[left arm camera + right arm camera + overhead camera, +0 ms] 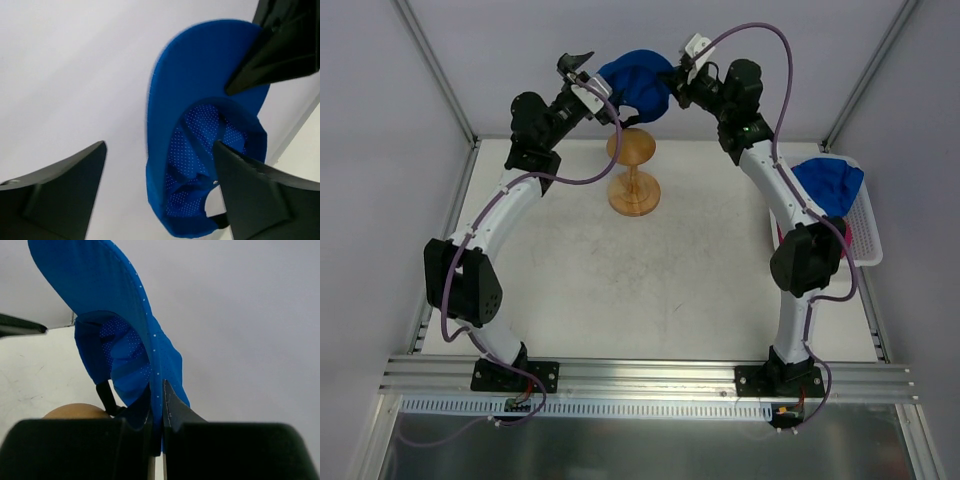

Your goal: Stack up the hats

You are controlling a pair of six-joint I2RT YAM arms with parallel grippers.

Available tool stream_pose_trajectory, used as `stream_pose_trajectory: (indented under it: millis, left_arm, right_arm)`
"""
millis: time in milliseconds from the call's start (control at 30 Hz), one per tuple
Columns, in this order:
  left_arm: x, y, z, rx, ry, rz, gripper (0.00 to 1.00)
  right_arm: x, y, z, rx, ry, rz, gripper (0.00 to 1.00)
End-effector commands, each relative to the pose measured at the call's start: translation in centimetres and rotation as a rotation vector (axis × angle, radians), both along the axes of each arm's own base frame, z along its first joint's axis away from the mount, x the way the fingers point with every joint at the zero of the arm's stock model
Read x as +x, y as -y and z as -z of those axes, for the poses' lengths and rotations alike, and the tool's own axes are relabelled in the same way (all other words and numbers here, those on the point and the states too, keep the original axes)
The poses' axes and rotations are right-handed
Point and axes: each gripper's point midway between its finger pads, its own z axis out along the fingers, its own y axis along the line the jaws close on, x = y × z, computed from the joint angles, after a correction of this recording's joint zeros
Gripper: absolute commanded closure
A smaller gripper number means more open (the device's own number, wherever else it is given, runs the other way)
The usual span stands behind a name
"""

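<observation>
The right gripper (156, 397) pinches the blue cap (638, 85) by its brim, fingers pressed together, holding it aloft over the wooden stand (634, 180) near the back wall. The left gripper (160, 145) is spread wide just beside the cap's open underside, not touching it. In the white tray (868, 240) at the right edge lies a second blue cap (828, 185). The right arm hides most of some pink fabric (842, 235) beneath it. Bare table (620, 290) lies before the stand.
</observation>
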Motion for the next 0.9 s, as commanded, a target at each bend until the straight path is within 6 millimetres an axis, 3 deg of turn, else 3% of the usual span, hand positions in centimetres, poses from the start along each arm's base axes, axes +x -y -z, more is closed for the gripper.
stream_pose_trajectory:
  millis: [0, 33, 67, 100, 133, 167, 200, 233, 267, 333, 400, 433, 533, 567, 633, 667, 867]
  left_arm:
    - [-3.7, -1.8, -4.9, -0.093, 0.032, -0.029, 0.07]
    - [-4.0, -1.7, -3.6, -0.102, -0.039, -0.016, 0.01]
    - [-5.6, -2.0, -4.2, -0.104, -0.054, -0.004, 0.01]
    - [-5.9, -1.9, -1.7, -0.086, -0.131, 0.004, 0.01]
    - [-6.6, -2.1, -1.0, -0.094, -0.159, 0.009, 0.01]
    - [-8.4, -2.7, -2.0, -0.105, -0.141, 0.011, 0.01]
    - [-9.1, -2.9, -1.5, -0.106, -0.157, 0.012, 0.01]
    - [-9.4, -3.0, 0.7, -0.1, -0.221, 0.008, 0.01]
    - [-10.8, -3.5, -0.1, -0.121, -0.221, 0.007, 0.01]
    - [-11.6, -4.1, 1.7, -0.139, -0.313, -0.009, 0.01]
    - [-13.0, -4.7, 1.5, -0.166, -0.335, -0.019, 0.01]
    - [-13.2, -4.8, 1.9, -0.181, -0.365, -0.021, 0.01]
    - [-13.9, -5.8, 2.3, -0.221, -0.413, -0.062, 0.01]
    - [-14.1, -6.2, 2.1, -0.233, -0.412, -0.08, 0.01]
    - [-14.2, -6.6, 2.8, -0.24, -0.436, -0.101, 0.01]
    - [-14.4, -6.8, 2.9, -0.246, -0.443, -0.11, 0.01]
    - [-13.9, -7.5, 5.6, -0.272, -0.561, -0.166, 0.01]
  right_arm:
    - [-1.4, 0.2, -3.8, 0.038, 0.169, -0.003, 1.0]
    - [-1.3, 0.3, -3.2, 0.032, 0.161, 0.001, 1.0]
    - [-1.8, 0.4, -3.6, 0.042, 0.176, -0.002, 1.0]
    - [-1.7, 0.3, -1.6, 0.028, 0.141, -0.004, 1.0]
    - [-1.9, 0.4, -1.0, 0.025, 0.134, -0.005, 1.0]
    - [-2.5, 0.6, -1.3, 0.023, 0.139, -0.01, 1.0]
    - [-2.8, 0.3, 0.5, 0.006, 0.11, -0.027, 1.0]
    - [-3.3, 0.3, 0.9, 0.002, 0.103, -0.036, 1.0]
    - [-3.7, 0.3, 1.3, -0.002, 0.097, -0.042, 1.0]
    - [-4.9, 0.3, 2.5, -0.025, 0.087, -0.055, 1.0]
    - [-6.0, 0.2, 2.5, -0.033, 0.11, -0.062, 1.0]
    - [-6.4, 0.1, 4.1, -0.046, 0.086, -0.067, 1.0]
    - [-7.9, -0.3, 4.8, -0.069, 0.112, -0.085, 1.0]
    - [-8.4, -0.5, 6.2, -0.089, 0.098, -0.094, 1.0]
    - [-9.4, -0.9, 6.5, -0.123, 0.142, -0.107, 1.0]
    - [-9.8, -1.1, 7.7, -0.143, 0.14, -0.113, 1.0]
    - [-10.4, -1.2, 9.8, -0.192, 0.163, -0.072, 1.0]
